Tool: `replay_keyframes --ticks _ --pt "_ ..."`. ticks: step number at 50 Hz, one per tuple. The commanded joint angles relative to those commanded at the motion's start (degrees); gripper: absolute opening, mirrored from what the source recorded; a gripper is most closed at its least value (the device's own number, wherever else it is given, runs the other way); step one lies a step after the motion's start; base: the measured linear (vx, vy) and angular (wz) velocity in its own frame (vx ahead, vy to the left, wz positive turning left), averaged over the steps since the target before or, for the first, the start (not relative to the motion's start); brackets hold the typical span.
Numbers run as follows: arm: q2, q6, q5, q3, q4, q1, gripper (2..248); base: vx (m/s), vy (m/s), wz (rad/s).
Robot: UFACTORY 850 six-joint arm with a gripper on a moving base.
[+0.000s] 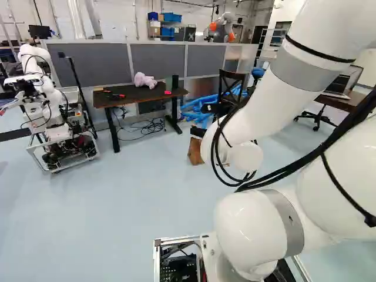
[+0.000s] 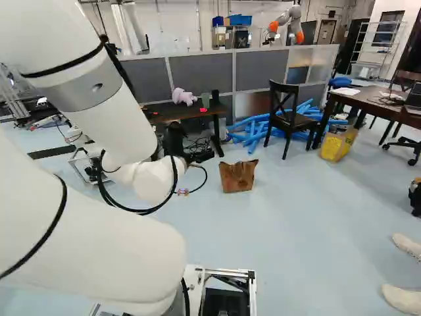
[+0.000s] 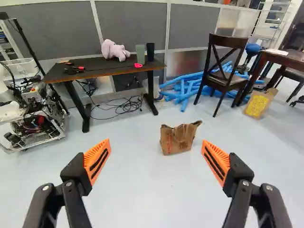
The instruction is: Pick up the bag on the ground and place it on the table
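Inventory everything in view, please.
bag: 1, brown, floor ahead of fingers
table: 1, dark, beyond bag
toy: 1, pink, on table
cups: 2, green, black, on table
tools: several, red-black, on table
cables: several, black, under table
tubes: many, blue, beside table
partition: 1, grey, behind table
desk: 1, brown, right in right base view
chairs: several, dark, by desk
sack: 1, yellow, by desk
another robot: 1, white, beside table
far arm: 1, orange-white, behind partition
arm: 1, white, on base
fingers: 2, black-orange, on arm, open
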Motion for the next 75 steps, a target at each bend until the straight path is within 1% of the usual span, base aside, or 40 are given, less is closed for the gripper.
replay_keyframes --ticks 23,64,75 --pt "0.0 0.0 0.0 0.0 0.0 0.0 247 0.147 -0.132 0.0" --pt "0.0 0.0 0.0 0.0 0.0 0.0 247 0.15 -0.105 0.004" --pt "0.0 0.0 0.0 0.0 0.0 0.0 247 0.155 -0.083 0.12"
